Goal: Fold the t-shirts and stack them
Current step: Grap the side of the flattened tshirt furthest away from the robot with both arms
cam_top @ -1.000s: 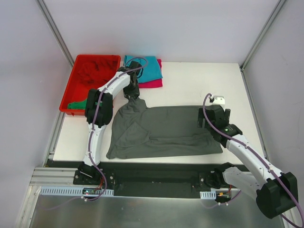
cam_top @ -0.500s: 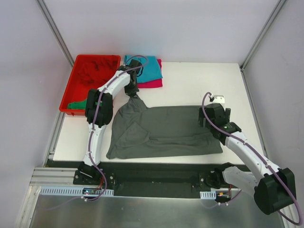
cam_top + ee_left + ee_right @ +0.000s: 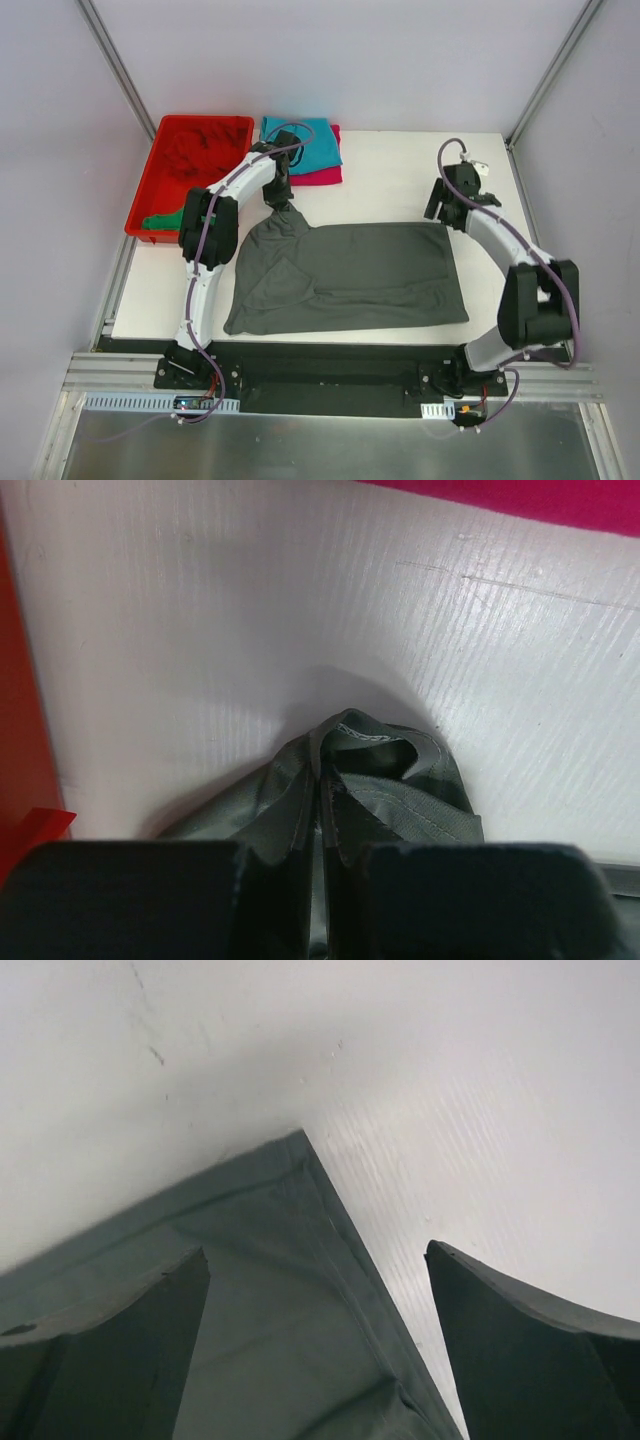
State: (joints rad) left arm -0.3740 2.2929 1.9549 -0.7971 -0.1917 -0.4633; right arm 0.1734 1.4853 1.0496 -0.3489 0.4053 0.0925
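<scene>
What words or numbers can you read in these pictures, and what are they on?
None can be read.
The grey shirt, teal shirt, magenta shirt and red bin show no print or label.
The small boards below the arm bases are too small to tell.

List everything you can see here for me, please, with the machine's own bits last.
dark grey t-shirt: one, dark grey, spread across the middle of the table.
teal t-shirt: one, teal, folded on top of the magenta one at the far edge.
magenta t-shirt: one, magenta, under the teal one.
bin: one, red, far left.
red t-shirt: one, red, bunched in the bin.
green t-shirt: one, green, at the bin's near end.
table: one, white.
left end effector: one, black, shut on the grey shirt's far left corner.
right end effector: one, black, open over its far right corner.
</scene>
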